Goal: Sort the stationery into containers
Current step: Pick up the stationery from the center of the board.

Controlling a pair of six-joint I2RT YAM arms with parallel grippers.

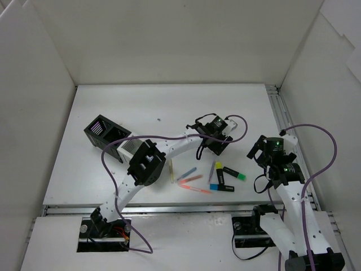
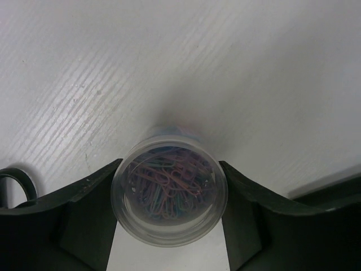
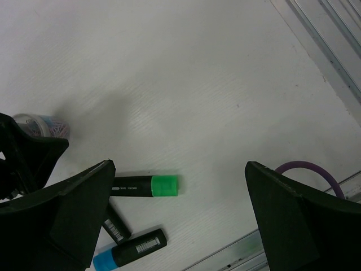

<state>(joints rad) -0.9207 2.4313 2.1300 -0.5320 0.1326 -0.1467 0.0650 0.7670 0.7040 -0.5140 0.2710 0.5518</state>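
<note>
A small clear round jar full of coloured paper clips stands upright on the white table. My left gripper has a finger pressed against each side of it. From above, the left gripper covers the jar at mid-table. The jar also shows at the left of the right wrist view. My right gripper hangs open over bare table, just right of the green highlighter and the blue highlighter. The right gripper holds nothing. The mesh containers sit at the left.
Thin coloured pens lie in front of the left arm, with yellow, green and blue highlighters beside them. A black loop shows at the left edge. A metal rail and a purple cable border the right.
</note>
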